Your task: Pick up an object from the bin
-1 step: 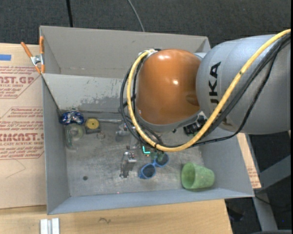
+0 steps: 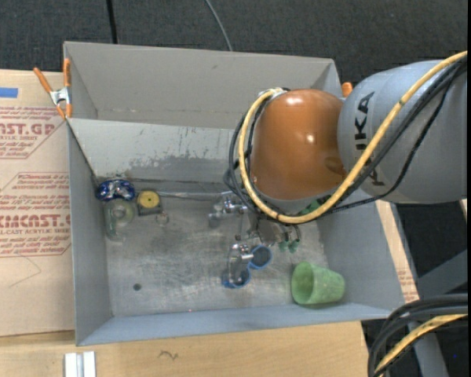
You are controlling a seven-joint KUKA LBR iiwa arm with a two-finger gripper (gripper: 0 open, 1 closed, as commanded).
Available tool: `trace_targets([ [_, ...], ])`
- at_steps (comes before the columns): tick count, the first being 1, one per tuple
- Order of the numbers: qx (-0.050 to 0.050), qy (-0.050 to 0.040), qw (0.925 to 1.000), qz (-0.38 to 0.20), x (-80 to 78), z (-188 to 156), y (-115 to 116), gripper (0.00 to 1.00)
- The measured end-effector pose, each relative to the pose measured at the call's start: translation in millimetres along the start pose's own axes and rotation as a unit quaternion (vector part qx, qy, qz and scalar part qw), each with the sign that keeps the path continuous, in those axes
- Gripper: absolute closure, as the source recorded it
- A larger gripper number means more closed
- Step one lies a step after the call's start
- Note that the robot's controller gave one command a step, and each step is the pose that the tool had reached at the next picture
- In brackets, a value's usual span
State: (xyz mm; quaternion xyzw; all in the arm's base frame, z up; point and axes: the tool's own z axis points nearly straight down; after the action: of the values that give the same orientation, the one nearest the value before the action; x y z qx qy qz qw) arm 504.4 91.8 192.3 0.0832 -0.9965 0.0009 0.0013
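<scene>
My gripper (image 2: 233,234) reaches down from under the orange cover into the middle of the bin. Its two metal fingers (image 2: 226,206) stand apart, open, with bare bin floor between them. The two small blue pieces there are the gripper's own fingertips. A green cup (image 2: 316,283) lies on its side at the front right, apart from the gripper. A small green piece (image 2: 287,246) shows under the cover's edge.
At the bin's left lie a blue and white object (image 2: 114,188), a yellow round piece (image 2: 147,202) and a clear cup (image 2: 118,219). The arm and its orange cover hide the bin's right rear part.
</scene>
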Motion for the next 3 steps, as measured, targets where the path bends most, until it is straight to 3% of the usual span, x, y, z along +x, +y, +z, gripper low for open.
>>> trace_targets([
  [1, 0.000, 0.0009, 0.9930, -0.118, 4.8, 73.6, -78.7, 0.00],
  [2, -0.002, -0.0043, 0.9911, -0.133, 10.8, 121.5, -73.2, 0.00],
  [3, -0.001, -0.0007, 0.9912, -0.133, 11.6, 119.3, -74.1, 1.00],
])
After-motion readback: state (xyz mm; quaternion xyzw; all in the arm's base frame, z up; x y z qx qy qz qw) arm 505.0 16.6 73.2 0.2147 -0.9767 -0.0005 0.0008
